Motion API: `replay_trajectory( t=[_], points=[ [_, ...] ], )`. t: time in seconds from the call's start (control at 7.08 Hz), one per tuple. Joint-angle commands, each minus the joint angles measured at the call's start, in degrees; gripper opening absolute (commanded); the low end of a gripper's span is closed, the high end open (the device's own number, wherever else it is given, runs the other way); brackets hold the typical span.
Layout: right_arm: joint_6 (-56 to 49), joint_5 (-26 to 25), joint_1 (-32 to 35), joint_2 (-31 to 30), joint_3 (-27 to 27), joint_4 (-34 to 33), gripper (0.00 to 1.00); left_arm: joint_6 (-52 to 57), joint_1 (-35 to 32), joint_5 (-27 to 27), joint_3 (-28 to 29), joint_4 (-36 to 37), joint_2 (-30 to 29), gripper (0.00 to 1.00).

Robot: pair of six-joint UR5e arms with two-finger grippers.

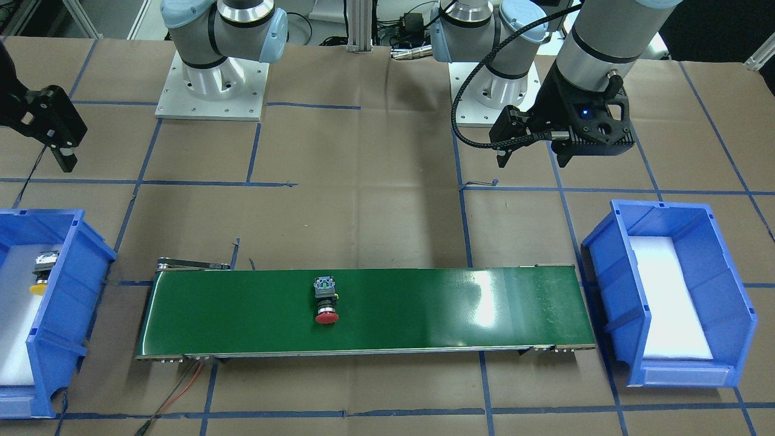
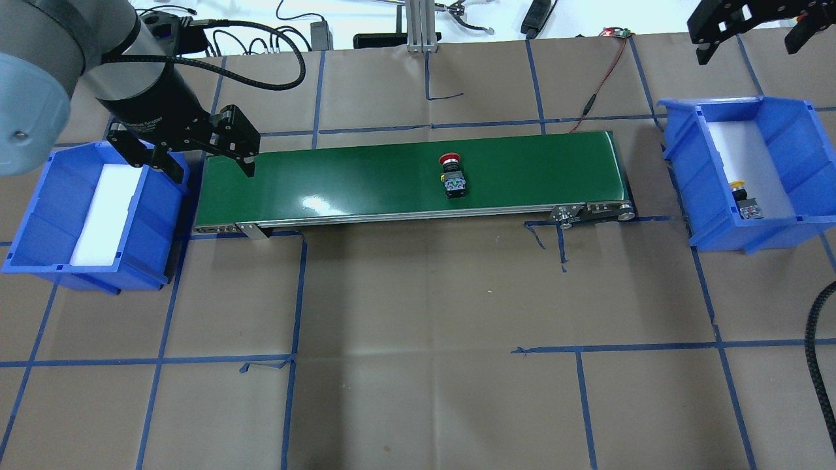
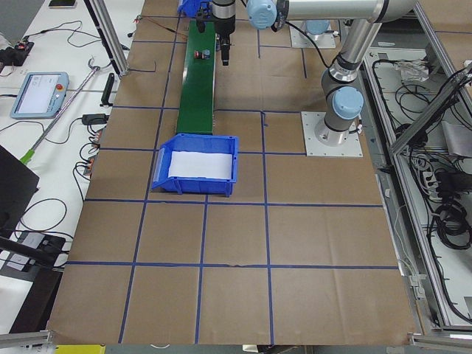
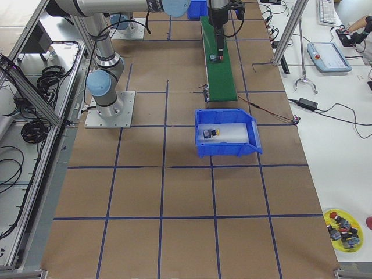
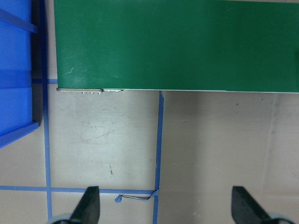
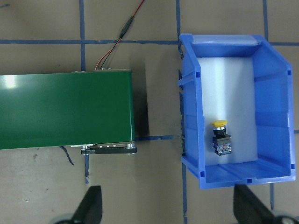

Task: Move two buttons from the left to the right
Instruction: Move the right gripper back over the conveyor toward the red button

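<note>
The red button (image 1: pixel 326 304) lies on its side near the middle of the green conveyor belt (image 1: pixel 424 309); it also shows in the overhead view (image 2: pixel 452 173). The yellow button (image 6: pixel 220 138) lies in the blue bin (image 6: pixel 273 130) on the robot's right, also seen from overhead (image 2: pixel 745 200). My left gripper (image 2: pixel 212 171) is open and empty, hovering by the belt's left end, its fingers (image 5: pixel 91 205) wide apart. My right gripper (image 2: pixel 748 52) is open and empty, high beyond the right bin (image 2: pixel 790 130), looking down on it.
A second blue bin (image 2: pixel 39 196) with only a white foam liner stands at the belt's left end. Red and black wires (image 2: pixel 597 91) run from the belt's far right corner. Brown paper with blue tape lines covers the table.
</note>
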Motion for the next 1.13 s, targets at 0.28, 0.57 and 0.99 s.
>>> replay_trajectory(
  t=[0.28, 0.57, 0.99],
  points=[
    [7.8, 3.0, 5.1, 4.8, 2.6, -0.8, 0.99, 0.0, 0.0, -0.1, -0.1, 0.0, 0.1, 1.0],
    [9.9, 1.1, 7.9, 5.9, 2.7, -1.7, 0.99, 0.0, 0.0, -0.1, -0.2, 0.0, 0.3, 1.0],
    [10.3, 1.5, 8.3, 8.6, 7.7, -8.1, 0.98, 0.0, 0.0, -0.1, -0.4, 0.1, 0.3, 1.0]
  ],
)
